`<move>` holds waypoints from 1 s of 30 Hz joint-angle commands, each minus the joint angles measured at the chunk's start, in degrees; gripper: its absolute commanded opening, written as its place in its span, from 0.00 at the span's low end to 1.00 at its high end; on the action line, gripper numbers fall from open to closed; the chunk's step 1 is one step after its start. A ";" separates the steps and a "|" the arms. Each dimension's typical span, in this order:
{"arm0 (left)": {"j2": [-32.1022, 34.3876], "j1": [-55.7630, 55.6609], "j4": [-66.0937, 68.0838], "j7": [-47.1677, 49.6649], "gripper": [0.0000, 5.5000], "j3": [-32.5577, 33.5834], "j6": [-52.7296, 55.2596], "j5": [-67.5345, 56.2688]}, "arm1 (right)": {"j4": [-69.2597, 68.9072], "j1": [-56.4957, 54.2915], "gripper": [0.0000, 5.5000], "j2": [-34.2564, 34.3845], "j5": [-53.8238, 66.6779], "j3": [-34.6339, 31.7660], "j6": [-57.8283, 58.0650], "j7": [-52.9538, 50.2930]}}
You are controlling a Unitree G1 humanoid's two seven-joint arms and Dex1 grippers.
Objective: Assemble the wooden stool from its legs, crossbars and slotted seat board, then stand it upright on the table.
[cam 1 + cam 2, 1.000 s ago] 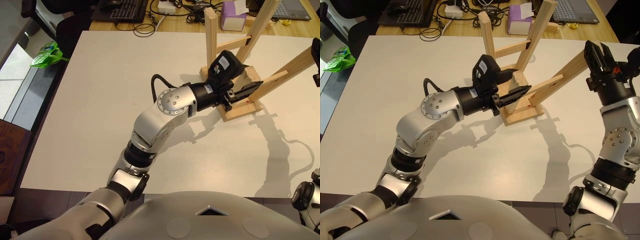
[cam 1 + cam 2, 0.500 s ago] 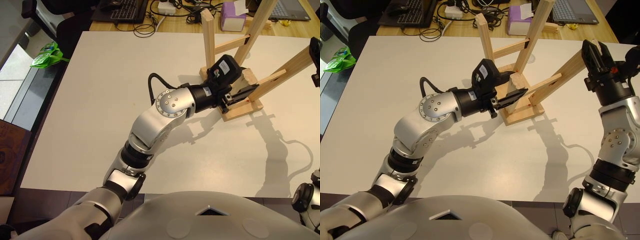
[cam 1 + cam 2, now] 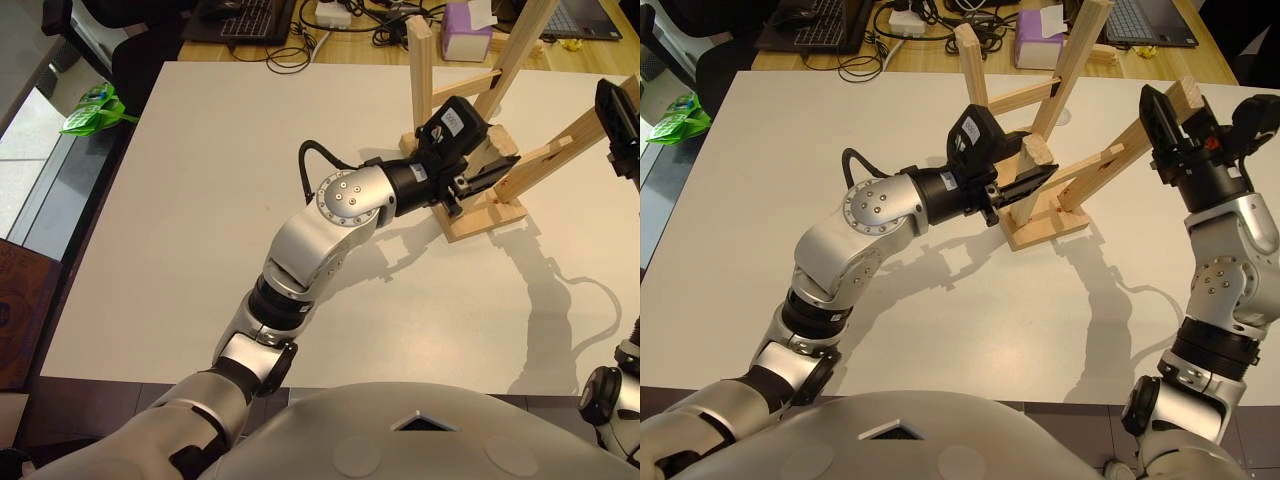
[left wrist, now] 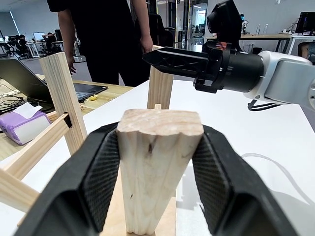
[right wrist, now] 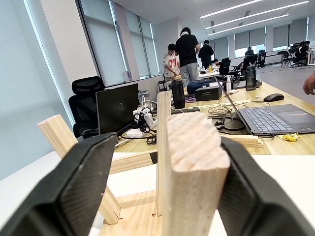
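We see the stool point(image 3: 1045, 222) under bright, even light from above, and it throws soft grey shadows onto the white table point(image 3: 760, 150) on the side nearer the robot. Behind the stool, ceiling light strips point(image 5: 246, 9) and tall windows point(image 5: 98, 34) glow pale, and the wood looks flat and matte. Close to the stool, our wrist cameras bulge and stretch things toward the edges.
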 commanded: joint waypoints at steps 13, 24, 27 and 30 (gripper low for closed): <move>-1.32 -0.05 0.33 4.47 0.39 3.17 0.06 2.24 | 9.51 -19.00 0.59 -11.24 -0.97 -3.19 0.26 -0.28; -1.91 -0.55 -0.48 2.91 0.39 3.18 3.53 0.26 | 26.73 -39.25 0.59 -6.50 -10.65 7.02 -4.88 -1.13; -1.34 -0.76 -0.71 2.42 0.39 2.97 4.88 0.47 | 28.45 -42.42 0.59 -6.36 -10.33 5.69 -4.89 -2.00; -0.63 -1.22 -0.76 2.25 0.39 2.91 6.27 0.75 | 27.77 -42.05 0.59 -6.94 -10.30 5.07 -4.13 -2.05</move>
